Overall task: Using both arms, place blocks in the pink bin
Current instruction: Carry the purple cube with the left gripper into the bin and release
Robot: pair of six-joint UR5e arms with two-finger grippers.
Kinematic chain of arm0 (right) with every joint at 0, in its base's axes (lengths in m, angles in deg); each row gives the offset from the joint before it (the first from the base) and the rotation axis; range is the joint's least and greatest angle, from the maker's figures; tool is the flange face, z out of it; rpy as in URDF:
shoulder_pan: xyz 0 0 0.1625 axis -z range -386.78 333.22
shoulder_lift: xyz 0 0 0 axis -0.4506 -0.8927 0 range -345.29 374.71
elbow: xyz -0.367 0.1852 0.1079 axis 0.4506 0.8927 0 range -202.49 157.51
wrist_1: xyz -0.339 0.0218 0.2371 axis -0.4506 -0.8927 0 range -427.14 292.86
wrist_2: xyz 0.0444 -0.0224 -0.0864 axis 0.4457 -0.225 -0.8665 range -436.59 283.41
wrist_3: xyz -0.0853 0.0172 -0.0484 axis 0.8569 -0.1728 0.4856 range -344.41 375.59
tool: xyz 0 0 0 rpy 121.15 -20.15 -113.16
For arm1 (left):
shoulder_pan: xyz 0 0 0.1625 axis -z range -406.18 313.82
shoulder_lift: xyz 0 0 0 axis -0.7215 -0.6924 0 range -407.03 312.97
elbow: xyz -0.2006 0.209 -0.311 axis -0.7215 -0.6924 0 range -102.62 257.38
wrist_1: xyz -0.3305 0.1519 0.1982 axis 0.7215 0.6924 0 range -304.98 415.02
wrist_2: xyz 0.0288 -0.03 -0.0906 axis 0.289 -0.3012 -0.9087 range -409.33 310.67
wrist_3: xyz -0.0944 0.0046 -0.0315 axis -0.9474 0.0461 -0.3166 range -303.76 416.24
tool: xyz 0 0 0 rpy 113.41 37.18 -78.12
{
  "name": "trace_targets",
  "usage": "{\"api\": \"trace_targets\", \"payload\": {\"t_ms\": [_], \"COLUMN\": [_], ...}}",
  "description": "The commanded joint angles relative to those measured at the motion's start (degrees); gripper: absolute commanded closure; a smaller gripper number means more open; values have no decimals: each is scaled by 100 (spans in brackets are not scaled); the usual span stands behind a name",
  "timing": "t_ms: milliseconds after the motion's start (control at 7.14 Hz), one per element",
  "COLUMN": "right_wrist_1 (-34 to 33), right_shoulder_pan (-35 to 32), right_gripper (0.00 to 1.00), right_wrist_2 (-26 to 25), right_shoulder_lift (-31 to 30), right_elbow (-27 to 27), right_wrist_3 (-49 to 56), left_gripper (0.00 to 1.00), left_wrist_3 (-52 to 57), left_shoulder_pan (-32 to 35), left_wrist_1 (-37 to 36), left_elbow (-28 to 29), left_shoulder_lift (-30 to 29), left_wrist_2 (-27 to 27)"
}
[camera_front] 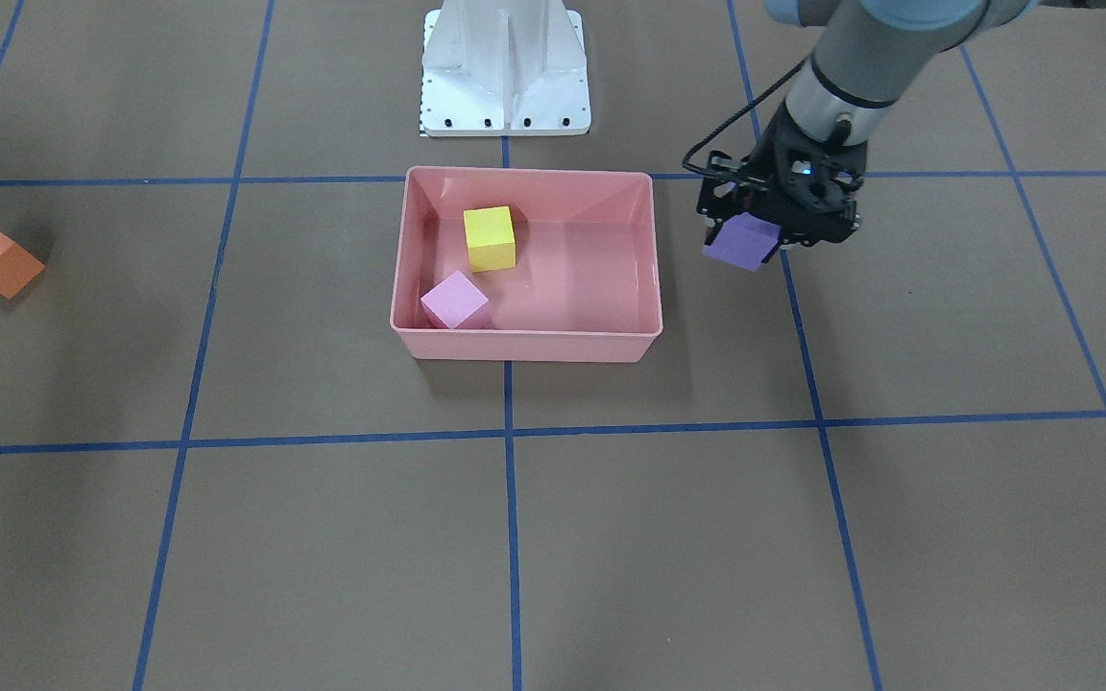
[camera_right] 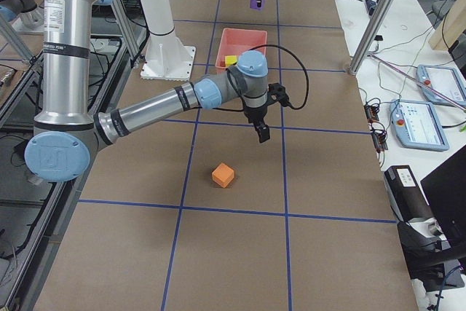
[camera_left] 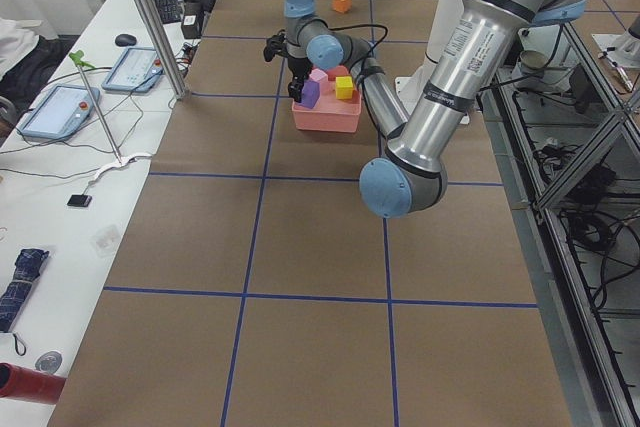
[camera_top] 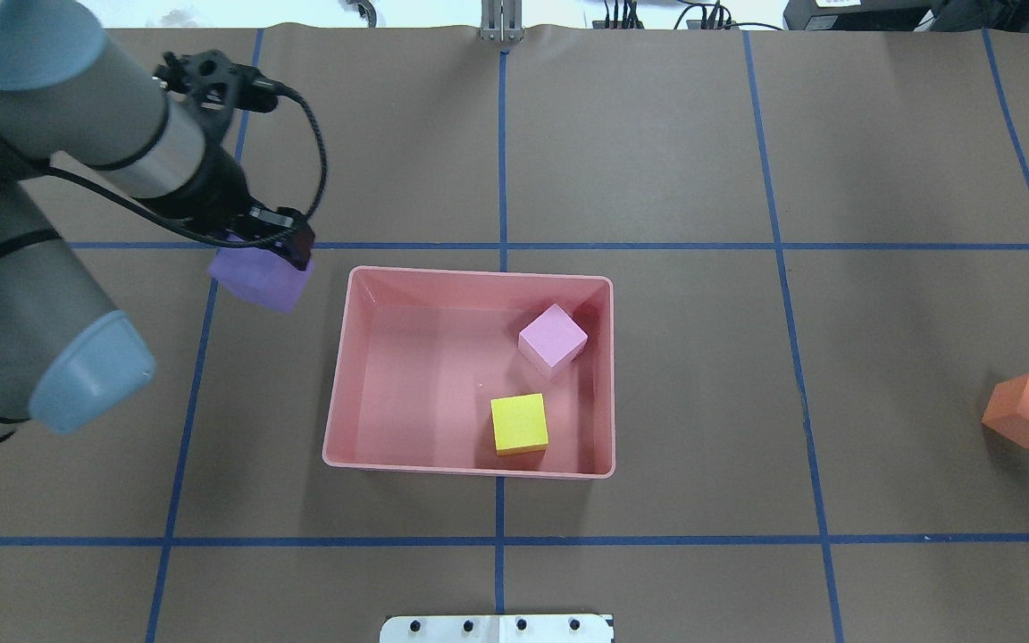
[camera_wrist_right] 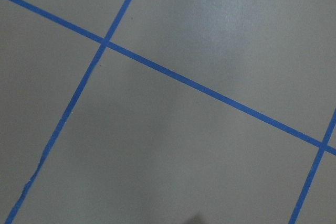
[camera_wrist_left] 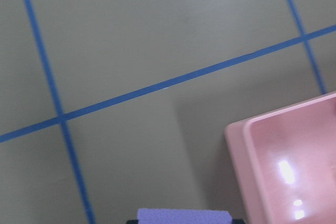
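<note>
A: Any writing to read?

B: Little. In the left side view, dark lettering (camera_left: 456,45) runs along the near arm's silver tube, too small to make out. In the right side view, a round emblem (camera_right: 57,159) sits on a blue joint cap at lower left. I can't read that either.

A: Where's the left gripper?

B: The left gripper (camera_top: 273,254), upper left of the overhead frame, is clenched on the purple block (camera_top: 257,280). The block looks lifted off the brown paper (camera_top: 657,134). It hangs just outside the left wall of the pink bin (camera_top: 479,271), near the bin's upper left corner. The left wrist view shows the block's edge at bottom centre and the bin's corner at lower right.

A: Room inside the bin?

B: The left half of its floor is bare. The yellow block (camera_top: 519,422) sits near the lower wall, right of centre. The pink block (camera_top: 552,340) lies turned at an angle close to the right wall, apart from the yellow one.

A: And the other side?

B: The orange block (camera_top: 1028,411) rests on open paper at the right edge of the frame, between lines of blue tape (camera_top: 657,246) and well apart from the bin. The right gripper (camera_right: 261,133) hangs above the paper near it, up and right of it in the right side view. Whether its jaws are parted I cannot tell.
</note>
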Motion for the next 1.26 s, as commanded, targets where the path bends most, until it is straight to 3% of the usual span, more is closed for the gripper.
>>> {"api": "trace_targets", "payload": {"t_ms": [0, 140, 560, 1120], "right_wrist_1": [1063, 1397, 3188, 3764], "right_shoulder_pan": [-48, -39, 65, 1128], "right_gripper": [0, 0, 0, 0], "right_wrist_2": [63, 63, 55, -42], "right_shoulder_lift": [-548, -706, -1128, -1393], "right_elbow": [418, 541, 1262, 1263], "right_wrist_3": [39, 30, 30, -57], "left_gripper": [31, 0, 0, 0], "left_wrist_3": [-987, -1086, -1026, -1070], "left_shoulder_pan": [-863, -1076, -1078, -1130], "left_wrist_1": [-99, -82, -64, -55], "left_elbow": [602, 631, 579, 517], "left_shoulder_lift": [-1008, -1125, -1126, -1126], "left_wrist_2": [717, 1121, 1169, 1178]}}
